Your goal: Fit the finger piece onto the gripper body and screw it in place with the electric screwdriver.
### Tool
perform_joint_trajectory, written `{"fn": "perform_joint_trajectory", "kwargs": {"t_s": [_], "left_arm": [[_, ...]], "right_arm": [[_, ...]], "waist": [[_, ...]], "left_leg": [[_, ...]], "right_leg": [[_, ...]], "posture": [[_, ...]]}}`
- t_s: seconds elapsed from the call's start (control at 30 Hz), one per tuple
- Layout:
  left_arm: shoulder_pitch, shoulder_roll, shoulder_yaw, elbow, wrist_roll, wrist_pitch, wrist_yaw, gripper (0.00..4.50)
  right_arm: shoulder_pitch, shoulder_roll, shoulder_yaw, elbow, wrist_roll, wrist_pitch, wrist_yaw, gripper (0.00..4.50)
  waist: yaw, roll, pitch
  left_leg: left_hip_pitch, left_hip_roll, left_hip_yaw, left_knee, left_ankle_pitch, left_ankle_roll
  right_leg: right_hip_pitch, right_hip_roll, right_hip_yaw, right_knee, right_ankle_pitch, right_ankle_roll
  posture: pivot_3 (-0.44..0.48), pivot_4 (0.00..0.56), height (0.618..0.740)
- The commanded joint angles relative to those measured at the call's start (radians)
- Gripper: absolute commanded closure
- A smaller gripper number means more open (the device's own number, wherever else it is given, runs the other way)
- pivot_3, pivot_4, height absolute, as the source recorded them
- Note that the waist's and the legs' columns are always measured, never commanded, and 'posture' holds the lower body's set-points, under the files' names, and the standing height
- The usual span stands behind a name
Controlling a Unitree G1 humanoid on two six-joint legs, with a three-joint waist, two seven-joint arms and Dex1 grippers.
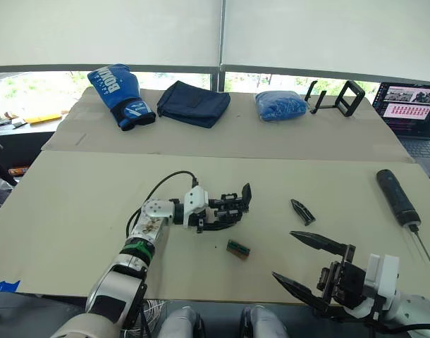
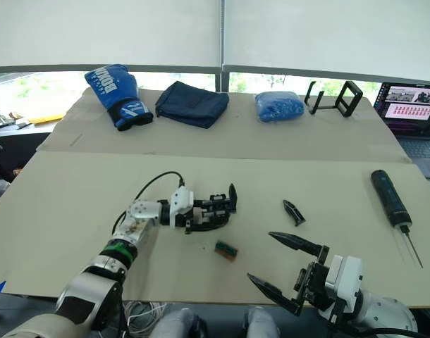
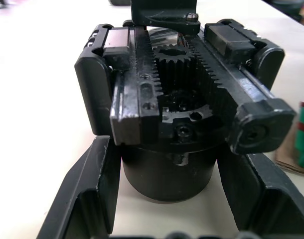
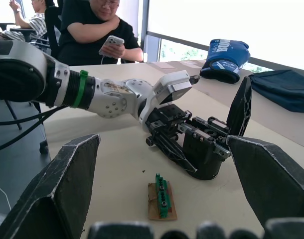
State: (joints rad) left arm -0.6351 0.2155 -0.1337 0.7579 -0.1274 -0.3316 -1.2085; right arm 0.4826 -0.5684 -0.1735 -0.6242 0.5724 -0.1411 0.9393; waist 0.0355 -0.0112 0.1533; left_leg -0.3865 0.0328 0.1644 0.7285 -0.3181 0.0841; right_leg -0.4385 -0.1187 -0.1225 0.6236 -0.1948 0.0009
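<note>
The gripper body (image 1: 237, 202), a black assembly with a round base and one pointed finger sticking up, rests on the table left of centre. My left gripper (image 1: 225, 213) is shut on it, its fingers (image 3: 87, 199) clasping both sides of the round base (image 3: 169, 174). The finger piece (image 1: 302, 211) lies flat to its right, untouched. The electric screwdriver (image 1: 398, 198) lies at the far right, bit toward the near edge. My right gripper (image 1: 284, 255) hovers open and empty near the front edge, facing the gripper body (image 4: 207, 144).
A small green-and-brown block (image 1: 237, 248) lies just in front of the gripper body. On the far table sit a blue boxing glove (image 1: 120, 88), a navy cloth (image 1: 194, 102), a blue bag (image 1: 280, 105) and a black frame (image 1: 338, 97). A laptop (image 1: 412, 113) stands far right. A person (image 4: 97, 30) sits behind.
</note>
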Motion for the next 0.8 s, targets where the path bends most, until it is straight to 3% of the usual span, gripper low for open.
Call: {"fn": "perform_joint_trajectory", "kwargs": {"t_s": [0.03, 0.17, 0.33, 0.5, 0.8], "left_arm": [[0.085, -0.031, 0.044, -0.289, -0.068, 0.167, 0.158, 2.2], [0.218, -0.043, 0.034, -0.557, -0.069, 0.352, 0.3, 2.2], [0.304, -0.039, -0.002, -0.694, -0.046, 0.439, 0.373, 2.2], [0.323, -0.038, -0.027, -0.674, 0.003, 0.414, 0.448, 2.2], [0.345, -0.016, -0.052, -0.609, 0.011, 0.348, 0.426, 2.2]], "right_arm": [[0.008, 0.001, -0.011, -0.033, 0.004, -0.012, -0.001, 0.0], [0.021, -0.002, -0.02, -0.035, 0.011, -0.01, -0.001, 0.0], [0.032, -0.008, -0.023, -0.041, 0.019, -0.007, 0.006, 0.0], [0.03, -0.019, -0.041, -0.035, 0.035, -0.002, 0.017, 0.0], [0.016, -0.025, -0.058, -0.026, 0.037, 0.0, 0.022, 0.0]], "waist": [[0.0, 0.0, 0.0], [0.001, 0.0, 0.0], [0.001, 0.0, 0.0], [0.002, 0.0, 0.0], [0.002, 0.0, 0.0]], "left_leg": [[-0.001, 0.0, 0.0, 0.0, 0.0, 0.0], [-0.002, 0.0, 0.0, 0.0, 0.0, 0.0], [-0.001, 0.0, 0.0, 0.0, 0.0, -0.001], [-0.001, 0.0, 0.0, 0.0, 0.0, -0.001], [-0.001, 0.0, 0.0, 0.0, 0.0, -0.001]], "right_leg": [[0.0, -0.001, 0.0, 0.0, 0.0, 0.0], [-0.001, -0.002, 0.0, 0.0, 0.0, 0.001], [-0.001, -0.001, 0.0, 0.0, 0.0, 0.001], [-0.001, -0.001, 0.0, 0.0, 0.0, 0.001], [-0.001, -0.002, -0.001, 0.0, 0.0, 0.001]], "posture": [[0.0, 0.15, 0.74], [0.0, 0.15, 0.74], [0.0, 0.15, 0.74], [0.0, 0.15, 0.74], [0.0, 0.15, 0.74]]}}
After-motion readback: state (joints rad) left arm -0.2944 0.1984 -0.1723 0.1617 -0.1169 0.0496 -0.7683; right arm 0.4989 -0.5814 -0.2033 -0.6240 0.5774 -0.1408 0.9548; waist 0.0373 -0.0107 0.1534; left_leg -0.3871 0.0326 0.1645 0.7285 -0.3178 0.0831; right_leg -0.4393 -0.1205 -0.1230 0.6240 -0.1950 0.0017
